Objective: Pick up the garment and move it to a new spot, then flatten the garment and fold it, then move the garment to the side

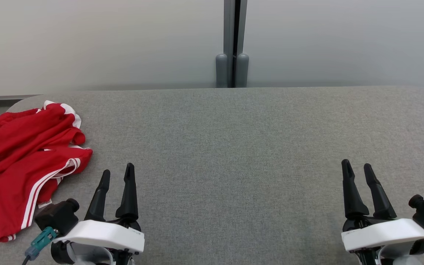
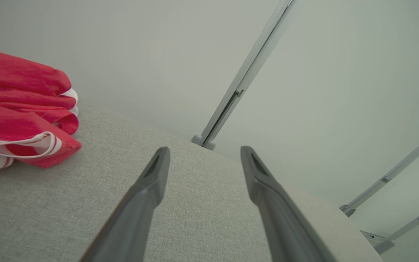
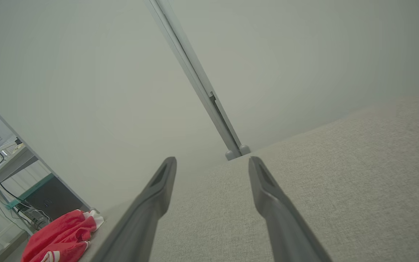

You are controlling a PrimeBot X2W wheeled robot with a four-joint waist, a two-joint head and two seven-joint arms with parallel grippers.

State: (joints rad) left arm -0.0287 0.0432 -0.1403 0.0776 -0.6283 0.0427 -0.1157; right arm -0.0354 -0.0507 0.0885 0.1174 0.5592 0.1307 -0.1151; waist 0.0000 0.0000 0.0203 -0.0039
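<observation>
Left end effector (image 1: 117, 168) and right end effector (image 1: 356, 164) are spread open, empty.
The red garment (image 1: 20, 158) is seen just left of the nearer left one.

The garment (image 1: 24, 162) lies on the table (image 1: 234, 147) at its left end, between the far corner and the near edge. The left gripper (image 1: 118, 170) is over the near left of the table, just right of the garment and apart from it. The right gripper (image 1: 356, 165) is over the near right, well apart from both. Behind the table's far edge stands a partition wall (image 1: 105, 44), its post (image 1: 233, 44) behind the table's middle.
</observation>
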